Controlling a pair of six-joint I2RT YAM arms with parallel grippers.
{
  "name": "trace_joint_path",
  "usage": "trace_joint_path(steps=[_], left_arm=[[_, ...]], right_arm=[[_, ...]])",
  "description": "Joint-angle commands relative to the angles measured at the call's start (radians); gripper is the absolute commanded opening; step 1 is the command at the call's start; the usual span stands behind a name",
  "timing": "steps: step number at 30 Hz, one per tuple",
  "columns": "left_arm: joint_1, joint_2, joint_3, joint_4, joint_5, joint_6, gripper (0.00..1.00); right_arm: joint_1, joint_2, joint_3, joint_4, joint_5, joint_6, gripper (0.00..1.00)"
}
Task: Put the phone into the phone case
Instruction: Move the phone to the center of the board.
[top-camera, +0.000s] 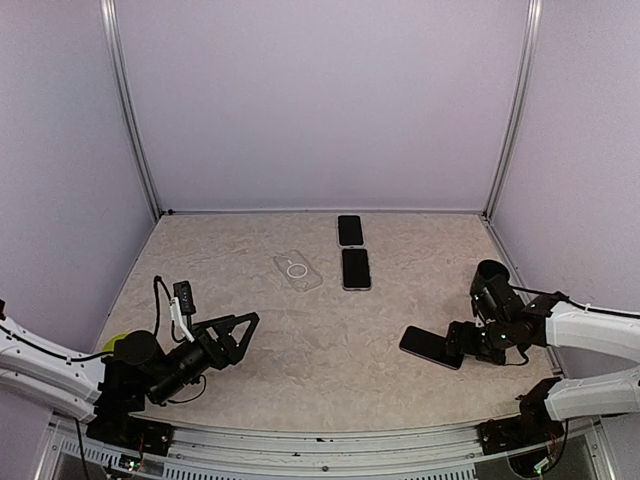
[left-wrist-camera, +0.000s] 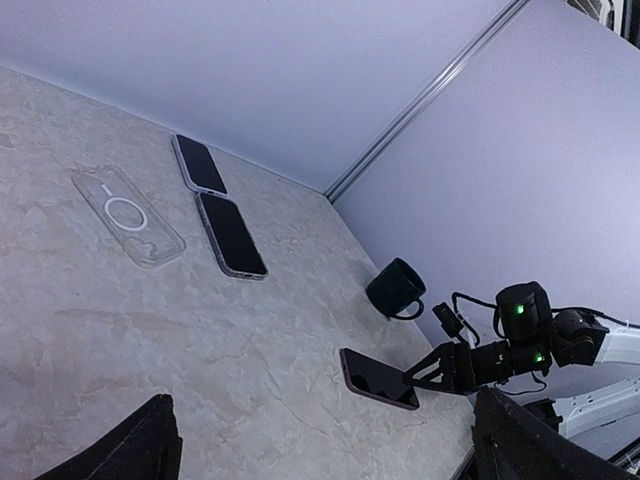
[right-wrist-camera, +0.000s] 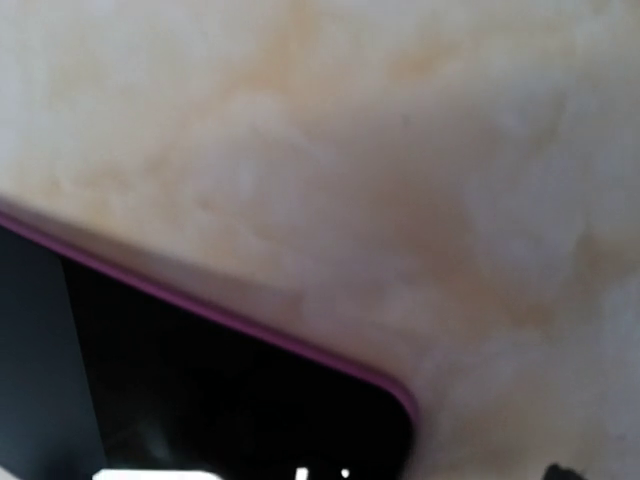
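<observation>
A clear phone case (top-camera: 298, 270) with a white ring lies flat at the middle back of the table; it also shows in the left wrist view (left-wrist-camera: 128, 216). A dark phone with a purple edge (top-camera: 428, 346) lies low at the right. My right gripper (top-camera: 458, 345) is shut on its near end, as the left wrist view (left-wrist-camera: 425, 375) shows. That phone (right-wrist-camera: 200, 390) fills the lower left of the right wrist view, where my fingers are hidden. My left gripper (top-camera: 245, 330) is open and empty at the front left, far from the case.
Two more dark phones (top-camera: 350, 230) (top-camera: 356, 268) lie end to end right of the case. A dark mug (top-camera: 489, 277) stands at the right edge behind my right gripper. Walls close the back and both sides.
</observation>
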Motion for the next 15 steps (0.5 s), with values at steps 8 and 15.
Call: trace_joint_path(steps=[8,15], left_arm=[[-0.007,-0.005,0.042,-0.026,-0.047,0.019,0.99],[-0.007,-0.033,0.040,-0.096,-0.113,-0.020,0.99]], right_arm=[[0.041,0.064,-0.032,0.117,-0.111,0.002,0.92],[0.110,0.201,0.014,0.195,-0.101,-0.019,0.92]])
